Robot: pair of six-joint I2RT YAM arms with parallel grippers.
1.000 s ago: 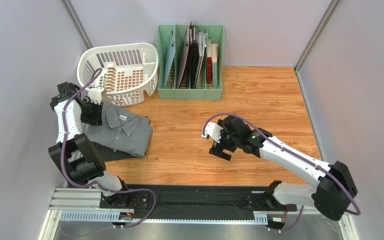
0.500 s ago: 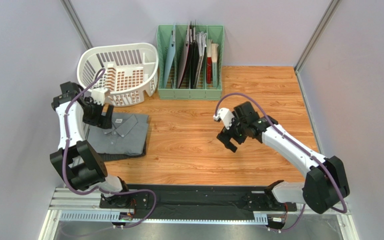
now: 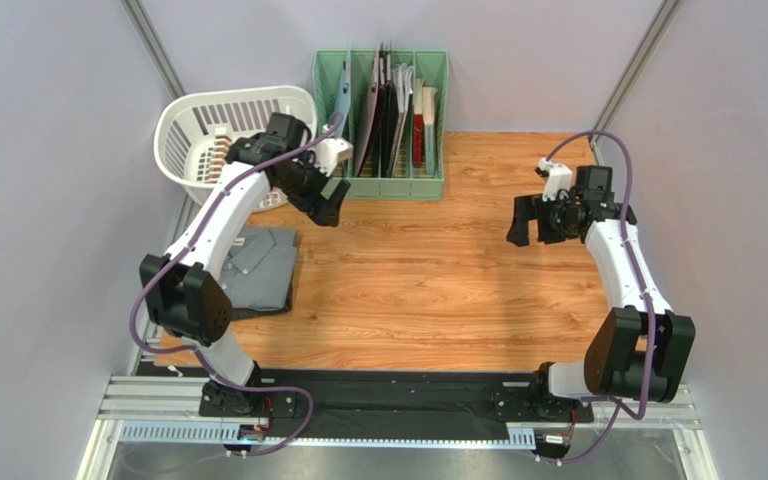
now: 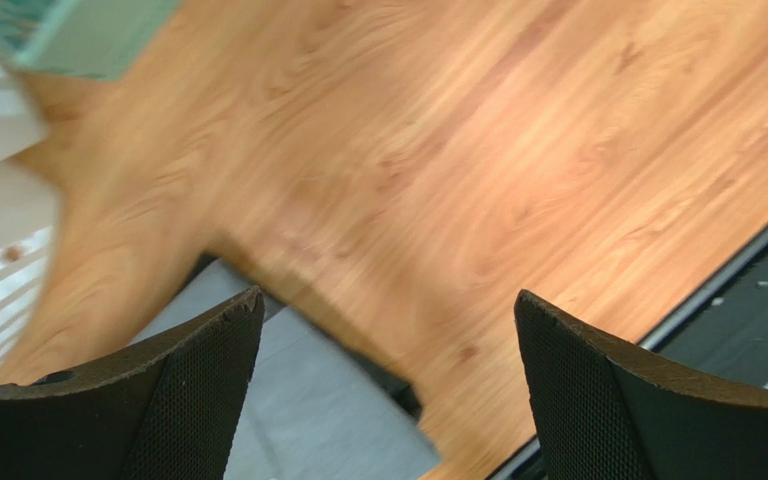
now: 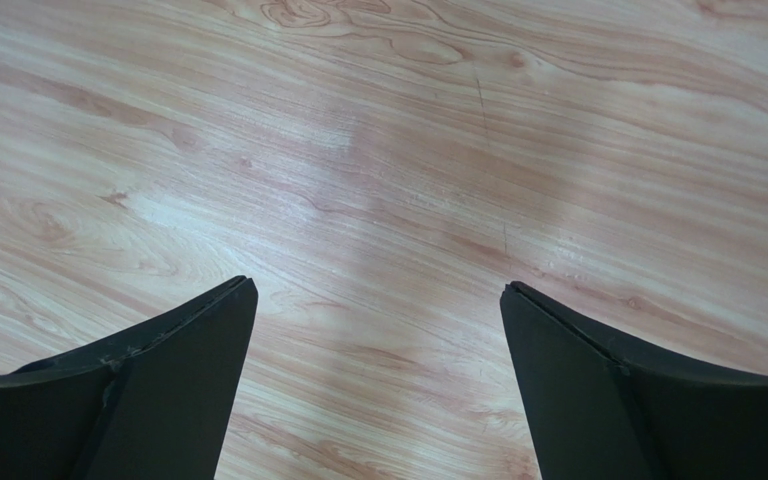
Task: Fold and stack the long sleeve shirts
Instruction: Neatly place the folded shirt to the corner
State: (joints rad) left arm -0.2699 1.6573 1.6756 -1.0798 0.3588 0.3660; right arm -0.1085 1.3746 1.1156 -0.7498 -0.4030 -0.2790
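Grey cloth: the folded grey shirt (image 3: 266, 265) lies at the left of the worktop (image 3: 438, 290), near the white basket (image 3: 198, 125). It covers the charcoal shirt (image 3: 258, 312), which shows only as a dark rim. The left gripper (image 3: 326, 205) and right gripper (image 3: 533, 228) hover empty, fingers wide apart. The stack looks finished, so lift clear without snagging cloth. The collar seems to point toward the basket, long axis near-to-far.
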